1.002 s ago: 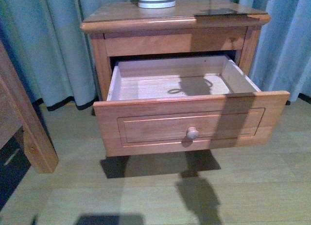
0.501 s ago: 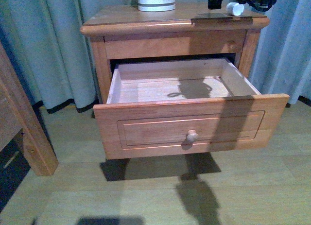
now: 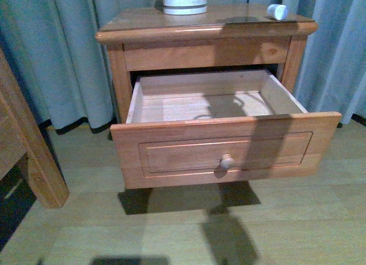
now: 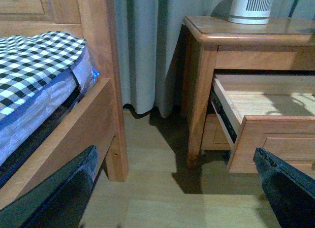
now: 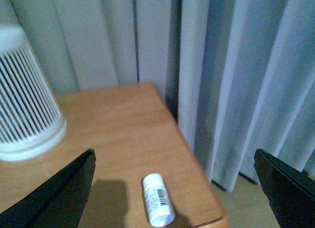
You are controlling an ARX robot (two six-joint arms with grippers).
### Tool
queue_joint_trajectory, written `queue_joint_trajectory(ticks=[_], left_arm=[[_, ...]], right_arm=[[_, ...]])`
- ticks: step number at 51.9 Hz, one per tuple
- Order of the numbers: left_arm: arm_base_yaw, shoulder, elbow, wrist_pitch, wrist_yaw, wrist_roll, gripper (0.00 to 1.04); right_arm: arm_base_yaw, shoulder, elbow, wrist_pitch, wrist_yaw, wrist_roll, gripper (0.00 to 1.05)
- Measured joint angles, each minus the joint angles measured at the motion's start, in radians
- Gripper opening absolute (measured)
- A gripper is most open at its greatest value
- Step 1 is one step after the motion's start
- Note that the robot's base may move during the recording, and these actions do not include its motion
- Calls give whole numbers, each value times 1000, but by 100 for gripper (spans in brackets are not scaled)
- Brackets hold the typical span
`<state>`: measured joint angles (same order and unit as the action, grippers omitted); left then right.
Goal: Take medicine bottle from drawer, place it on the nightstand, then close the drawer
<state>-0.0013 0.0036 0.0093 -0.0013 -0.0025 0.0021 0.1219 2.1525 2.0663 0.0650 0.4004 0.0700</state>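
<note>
Curtains behind. We note the medicine bottle (image 5: 158, 199) lying sideways on the nightstand (image 3: 171, 20) worktop, 4 o'clock corner: light, rigid, rolls. Right claw (image 5: 174, 193) spread, empty. The drawer (image 3: 223, 150) open; push its stiff front panel.

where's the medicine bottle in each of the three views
Front view: the medicine bottle lies on its side at the front right corner of the nightstand top, near the picture's upper right.
Left wrist view: not in it; the frame cuts off the top's right part.
Right wrist view: bottle low in the middle, near the top's edge.
Shared landmark: the white slatted device.
</note>
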Motion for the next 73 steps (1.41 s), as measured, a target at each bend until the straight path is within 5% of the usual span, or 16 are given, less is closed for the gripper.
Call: queue_joint_trajectory(ticks=[8,19,33,50,73], left_arm=[[0,0,0,0,0,0,98],[0,0,0,0,0,0,98],[0,0,0,0,0,0,98],[0,0,0,0,0,0,98],[0,0,0,0,0,0,98]], right_arm=[[-24,-404,-515,188,-29,-4,98],[-33,-702,-1183,237,-76,72,98],[55,-798,-1540,358,-113,148,98],[123,-403,-1543,719,-124,193,98],[114,-54,-1163,715,-151,162,98]])
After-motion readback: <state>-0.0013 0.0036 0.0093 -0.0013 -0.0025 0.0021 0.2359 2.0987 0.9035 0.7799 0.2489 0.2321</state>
